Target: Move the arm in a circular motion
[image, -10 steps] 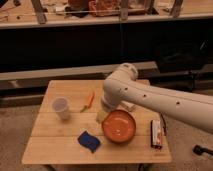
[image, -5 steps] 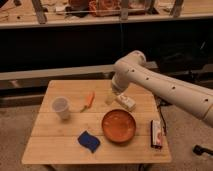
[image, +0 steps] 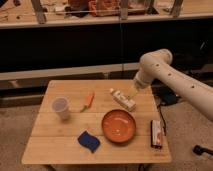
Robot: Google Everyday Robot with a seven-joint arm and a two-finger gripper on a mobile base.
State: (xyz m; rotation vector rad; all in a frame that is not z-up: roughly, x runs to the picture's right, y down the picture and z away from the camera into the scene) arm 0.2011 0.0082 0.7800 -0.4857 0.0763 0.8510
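The thick white arm (image: pixel 172 77) with small dark dots comes in from the right edge and bends at a rounded joint (image: pixel 155 62) above the table's far right corner. Its pale yellowish tip, the gripper (image: pixel 134 92), hangs down just right of a small white bottle (image: pixel 123 99) lying on the table. It holds nothing that I can see.
A light wooden table (image: pixel 60 142) carries a white cup (image: pixel 61 107), an orange carrot-like piece (image: pixel 89 100), an orange bowl (image: pixel 119 126), a blue sponge (image: pixel 88 140) and a flat packet (image: pixel 156 133) at the right edge. A dark bench with clutter runs behind.
The arm has swung to the right, from just behind the bowl at the table's middle to just right of the bottle. The bowl and bottle now show in full.
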